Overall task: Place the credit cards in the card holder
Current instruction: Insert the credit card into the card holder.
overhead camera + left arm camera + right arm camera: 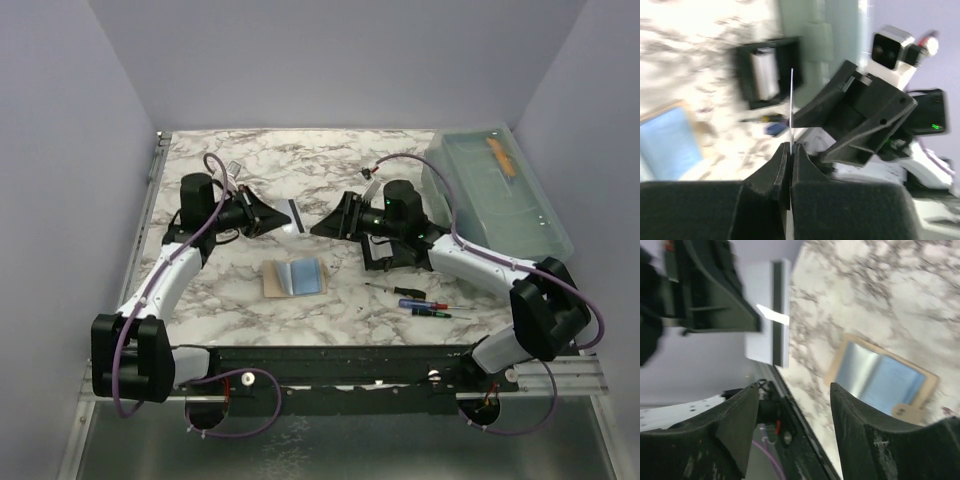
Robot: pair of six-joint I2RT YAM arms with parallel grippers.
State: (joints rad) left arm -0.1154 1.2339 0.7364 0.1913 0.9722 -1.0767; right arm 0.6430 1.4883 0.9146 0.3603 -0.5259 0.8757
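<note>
Over the table (300,170), the left gripper (790,150) is pinching a card (791,100) edge-on — its free end pointing at the right gripper (795,405), which is gaping empty near the card holder (744,75).

Our left gripper (278,214), pinching a card (293,215), faces the spread right gripper (322,226) with little gap between; the card holder (385,257) lies just in front of the two grippers; screwdrivers (422,303) and bin (500,190) crowd the right; the far table (300,160) lies open.
</note>
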